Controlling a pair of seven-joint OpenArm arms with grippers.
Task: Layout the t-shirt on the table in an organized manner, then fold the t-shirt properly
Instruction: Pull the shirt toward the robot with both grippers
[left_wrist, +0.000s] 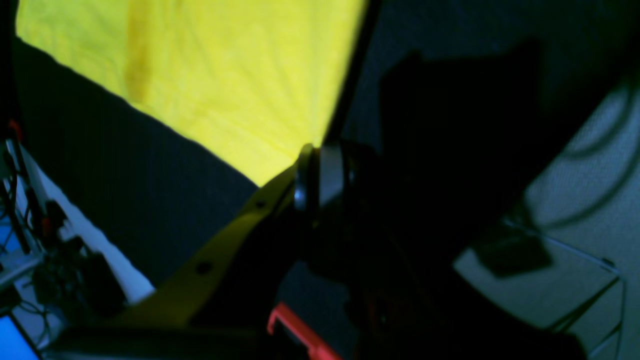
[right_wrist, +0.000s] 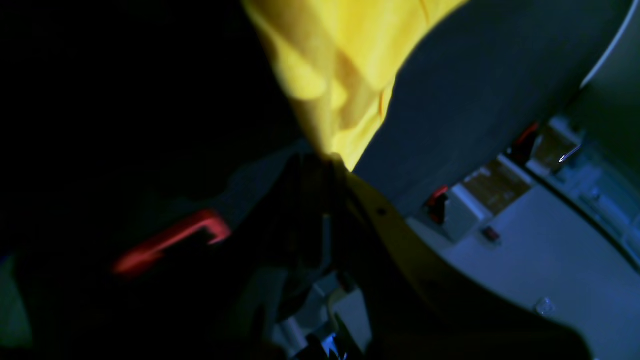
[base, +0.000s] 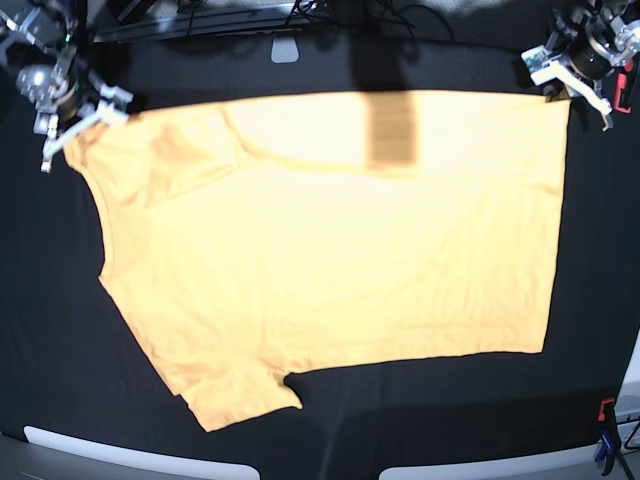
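1. Up close in the left wrist view, the left claw (left_wrist: 312, 172) is pinched shut on a corner of the t-shirt (left_wrist: 215, 80), and the yellow fabric fans out and away from the tips across the dark table (left_wrist: 125, 185).
2. Same deal on the other side: the right claw (right_wrist: 327, 162) is closed tight on a bunched, wrinkly bit of the shirt (right_wrist: 345, 65), with folds piling up right at the tips. It's pretty dark in there, so the fingers themselves are mostly a silhouette.
3. From the base view, the t-shirt (base: 330, 240) is spread out over most of the table (base: 60, 330) with its top edge held up off it, looking pale orange. The left claw (base: 560, 85) sits at the shirt's top right corner and the right claw (base: 62, 135) at the top left, by a sleeve.
4. The other sleeve pokes out at the bottom left of the base view. The edge on the right runs fairly straight up and down.
5. A dark rectangular shadow (base: 390, 130) falls on the shirt near its top edge.
6. The table is covered in matte black cloth. A red-and-blue clamp (base: 606, 435) grips its bottom right corner.
7. Beyond the table, the wrist views show a grey floor (right_wrist: 540, 260), some cables and blurry clutter I can't really make out.
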